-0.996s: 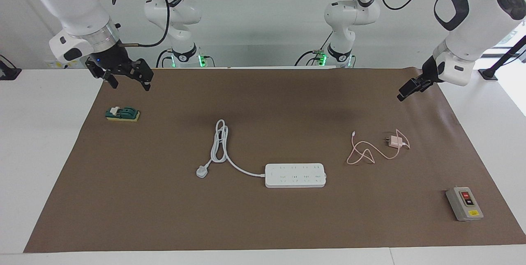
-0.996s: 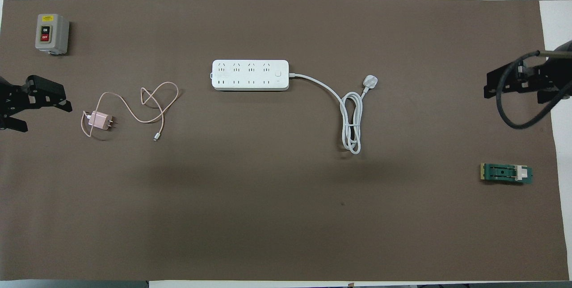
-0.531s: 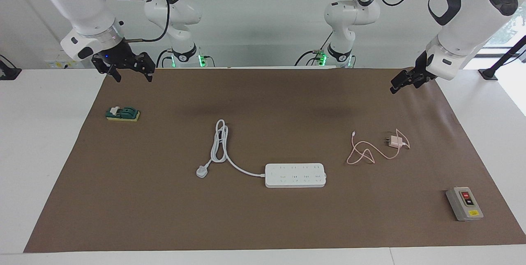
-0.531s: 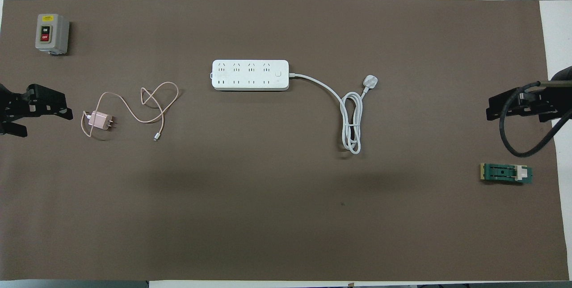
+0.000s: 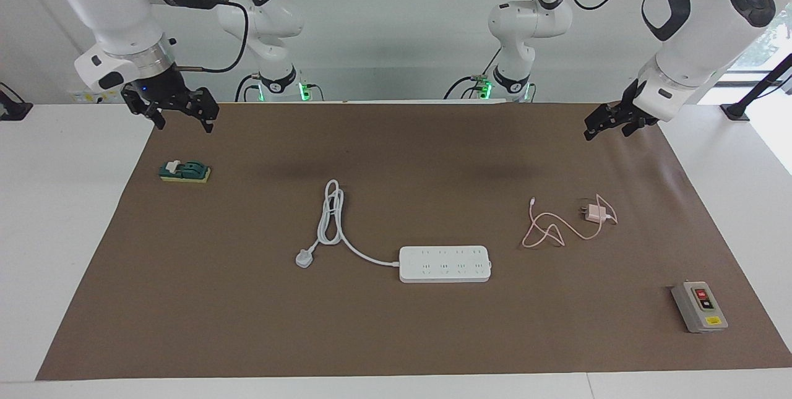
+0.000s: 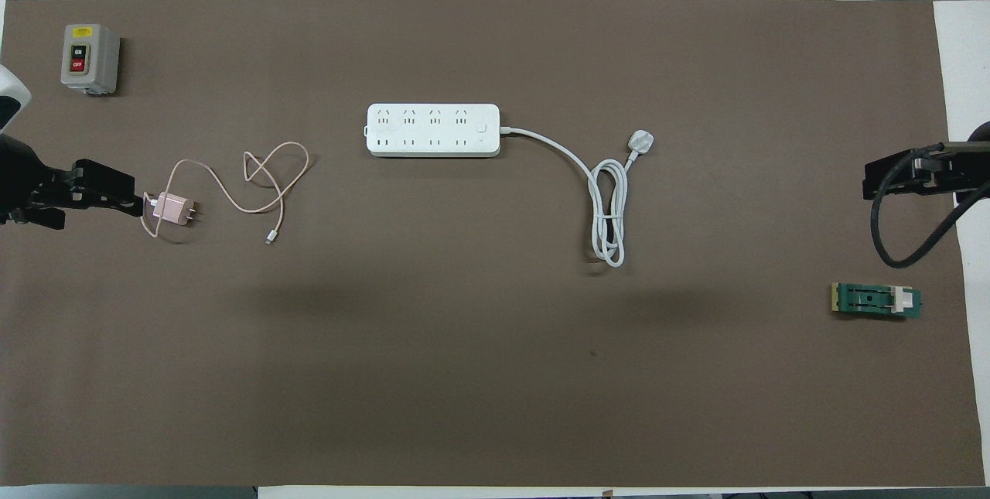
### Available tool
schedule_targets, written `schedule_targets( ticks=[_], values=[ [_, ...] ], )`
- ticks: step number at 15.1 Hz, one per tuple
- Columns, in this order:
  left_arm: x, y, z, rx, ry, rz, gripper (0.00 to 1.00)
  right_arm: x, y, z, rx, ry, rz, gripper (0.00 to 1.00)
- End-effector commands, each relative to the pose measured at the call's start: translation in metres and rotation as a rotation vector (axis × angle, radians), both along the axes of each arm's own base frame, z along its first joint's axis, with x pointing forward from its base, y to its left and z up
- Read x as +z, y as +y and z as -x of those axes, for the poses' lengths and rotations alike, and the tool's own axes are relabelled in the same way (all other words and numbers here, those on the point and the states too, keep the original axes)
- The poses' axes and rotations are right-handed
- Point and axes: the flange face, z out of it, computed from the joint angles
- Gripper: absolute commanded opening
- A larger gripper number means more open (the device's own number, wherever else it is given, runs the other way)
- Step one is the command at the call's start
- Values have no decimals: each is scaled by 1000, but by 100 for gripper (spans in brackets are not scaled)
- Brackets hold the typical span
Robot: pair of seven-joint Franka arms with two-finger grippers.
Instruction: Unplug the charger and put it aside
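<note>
Right hand (image 5: 180, 122): waiting, hanging with fingers spread and empty over the mat's (image 5: 433, 158) corner at the right arm's end, well apart from the charger.
Left hand (image 5: 609, 127): hanging raised over the mat at the left arm's end, fingers spread, gripping nothing; from overhead its tips are covering the cable loop just beside the charger.
Nearer arm: the left one, by a wide margin.
Charger (image 5: 596, 214): lying on its side on the mat toward the left arm's end, already out of the strip and well apart from it.
Long axis: running along the table's length, prongs pointing toward the right arm's end, the cable end facing the left hand.
Look: a small pale pink cube with two bare metal prongs.
Cable (image 5: 547, 229): thin, pink, looping loosely from the charger toward the strip, its free plug lying on the mat.
Strip (image 5: 444, 263): sitting mid-table, farther from the robots than the charger, sockets showing nothing plugged in.
Judgement: the task is looking done.
</note>
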Motion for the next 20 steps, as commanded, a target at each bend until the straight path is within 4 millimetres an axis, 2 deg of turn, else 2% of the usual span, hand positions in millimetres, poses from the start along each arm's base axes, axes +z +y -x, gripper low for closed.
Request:
schedule_targets(
  ticks=[1, 3, 5, 7, 10, 13, 15, 20],
  values=[
    [9, 0, 1, -30, -20, -16, 100, -1, 2, 6, -5, -16, 18, 100],
    [10, -9, 3, -70, -24, -24, 100, 1, 4, 6, 7, -20, 18, 100],
    [11, -10, 4, -84, -28, -34, 100, 3, 6, 4, 10, -26, 10, 100],
    [21, -6, 7, -87, -50, -57, 100, 3, 8, 4, 16, -21, -1, 100],
    [28, -24, 15, -131, -56, -73, 100, 2, 11, 5, 78, -11, -15, 100],
    [35, -23, 13, -125, -85, -70, 100, 2, 15, 7, 92, -1, -23, 100],
    [34, -19, 10, -114, -93, -69, 100, 2, 20, 9, 90, 9, -77, 100],
    [32, -20, 8, -111, -99, -66, 100, 1, 25, 9, 94, 5, -81, 100]
  ],
)
